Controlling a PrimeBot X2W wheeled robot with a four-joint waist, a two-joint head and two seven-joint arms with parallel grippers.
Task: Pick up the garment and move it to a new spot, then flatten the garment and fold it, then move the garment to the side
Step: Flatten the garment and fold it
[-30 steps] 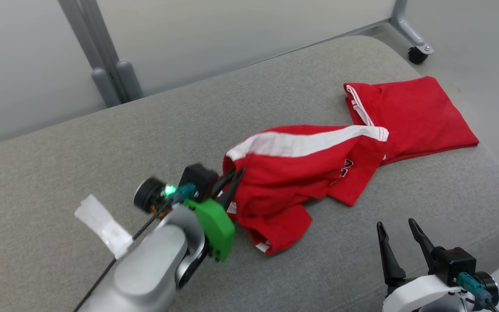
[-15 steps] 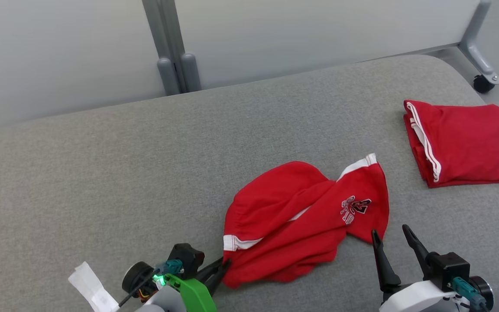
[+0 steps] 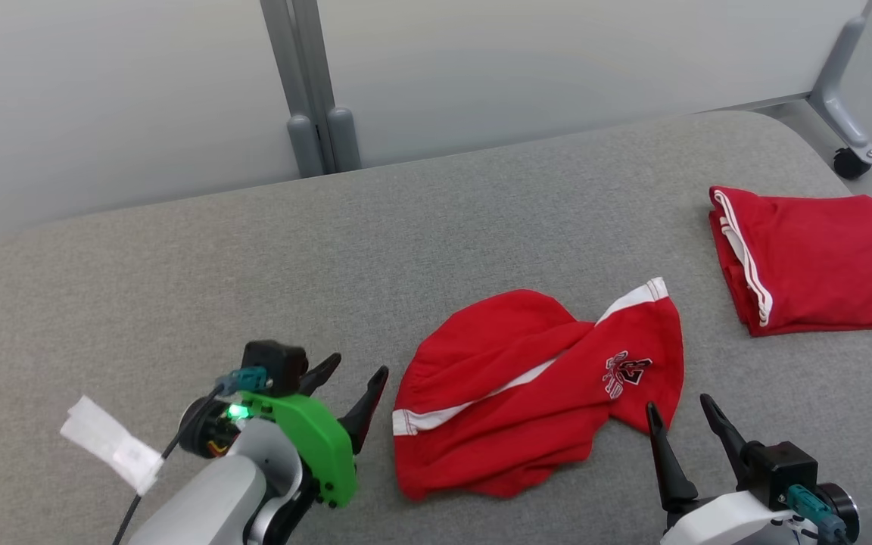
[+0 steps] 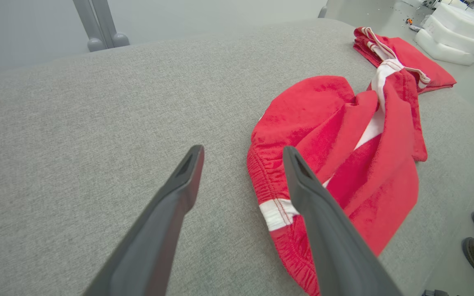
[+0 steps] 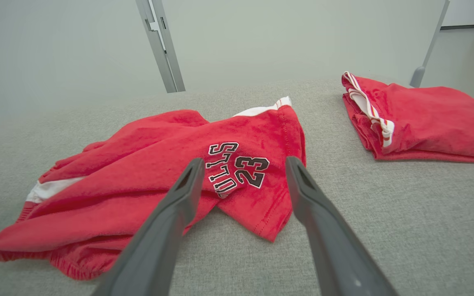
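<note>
Reading from your left, a white scrap of tape lies on the grey padded bench. Near it the left end effector stands released, with its fingers spread and nothing between them. Its tips are close to the elastic waistband of the red Bulls shorts but clear of the cloth. The shorts lie crumpled toward the front middle of the bench, the white side stripe twisted across the heap and the printed number facing up. The right end effector is likewise released and empty, just short of the printed leg's hem. At the far right a folded red garment sits well apart. I judge that the shorts are at their new spot and flattening is the step in hand. Your next move calls for pinching the waistband with the left and the hem with the right, then drawing them apart to spread the cloth flat.
</note>
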